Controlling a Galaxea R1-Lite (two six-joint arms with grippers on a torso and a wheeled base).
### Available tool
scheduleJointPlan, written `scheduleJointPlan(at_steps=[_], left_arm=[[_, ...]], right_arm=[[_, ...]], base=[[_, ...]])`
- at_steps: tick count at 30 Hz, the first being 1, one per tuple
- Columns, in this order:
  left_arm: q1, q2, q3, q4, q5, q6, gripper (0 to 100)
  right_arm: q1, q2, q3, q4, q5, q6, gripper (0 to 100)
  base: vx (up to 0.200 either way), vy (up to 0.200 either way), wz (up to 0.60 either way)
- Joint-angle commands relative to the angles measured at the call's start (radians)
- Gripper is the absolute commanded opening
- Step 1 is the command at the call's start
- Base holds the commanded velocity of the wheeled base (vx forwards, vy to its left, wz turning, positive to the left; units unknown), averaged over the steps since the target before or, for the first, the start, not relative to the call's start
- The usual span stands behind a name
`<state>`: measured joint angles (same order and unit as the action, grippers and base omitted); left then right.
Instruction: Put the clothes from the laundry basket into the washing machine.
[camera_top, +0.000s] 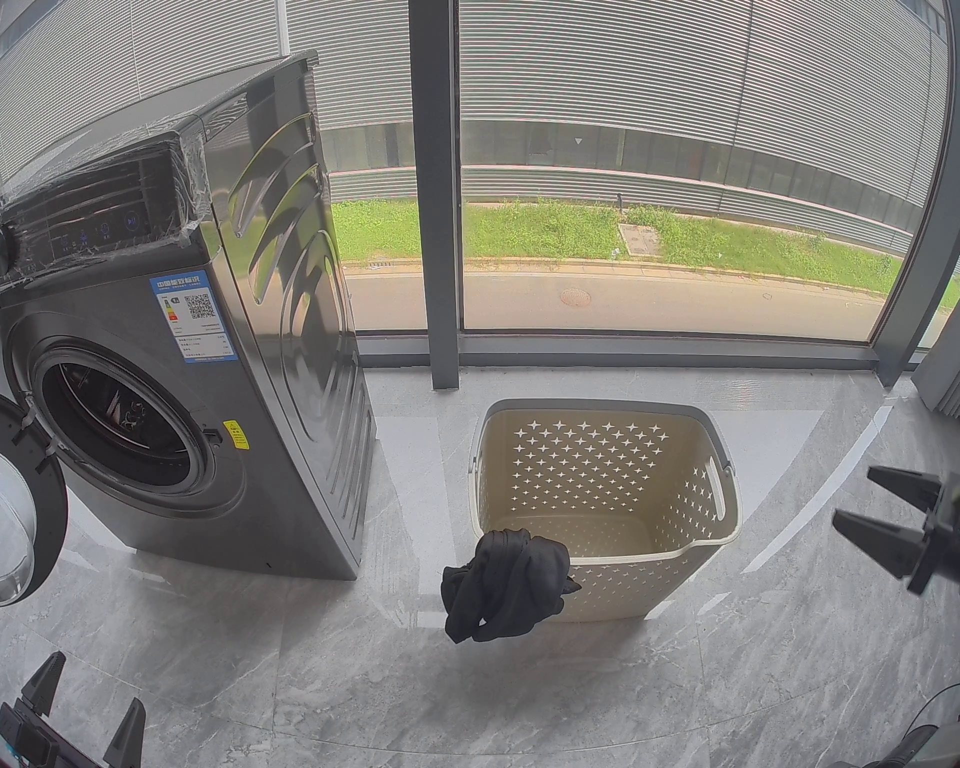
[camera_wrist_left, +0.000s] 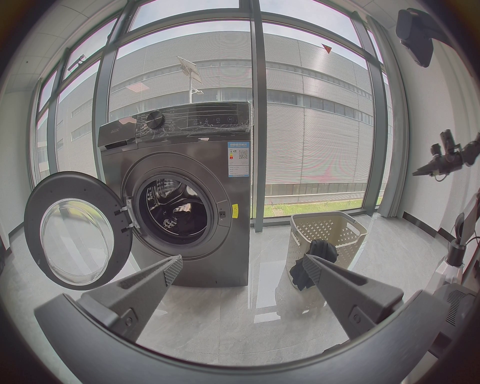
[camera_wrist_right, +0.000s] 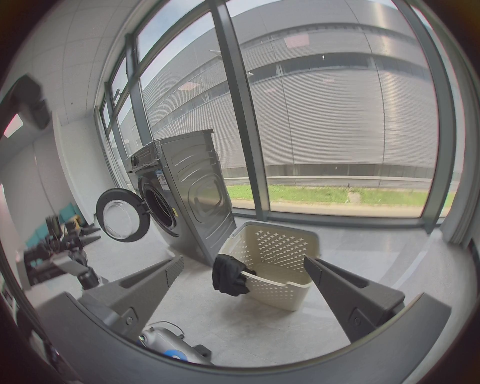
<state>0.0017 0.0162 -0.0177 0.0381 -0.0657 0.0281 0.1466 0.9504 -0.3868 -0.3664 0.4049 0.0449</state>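
The left tool hangs low, its fingers spread apart and holding nothing. The right tool, off to the basket's right, is spread and bare too. A black crumpled garment droops over the near rim of the cream perforated plastic laundry basket (mostly hanging outside). Open grey marble floor lies between tools and basket. The grey front-loading washing machine stands left, its round glass door swung wide.

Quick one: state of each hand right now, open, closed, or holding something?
Left hand: open, holding nothing.
Right hand: open, holding nothing.
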Motion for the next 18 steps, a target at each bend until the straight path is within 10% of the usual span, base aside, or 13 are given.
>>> scheduleJointPlan(at_steps=[1, 9, 18], left_arm=[[0.0, -0.016, 0.018, 0.0, -0.002, 0.001, 100], [0.001, -0.016, 0.018, 0.0, -0.003, 0.024, 100], [0.001, -0.016, 0.018, -0.001, 0.0, 0.013, 100]], right_arm=[[0.153, 0.358, -0.055, -0.177, -0.052, 0.096, 100], [0.323, 0.577, -0.11, -0.236, -0.146, 0.213, 100], [0.361, 0.912, -0.096, -0.487, -0.267, 0.179, 100]], base=[[0.0, 0.0, 0.0], [0.0, 0.0, 0.0], [0.0, 0.0, 0.0]])
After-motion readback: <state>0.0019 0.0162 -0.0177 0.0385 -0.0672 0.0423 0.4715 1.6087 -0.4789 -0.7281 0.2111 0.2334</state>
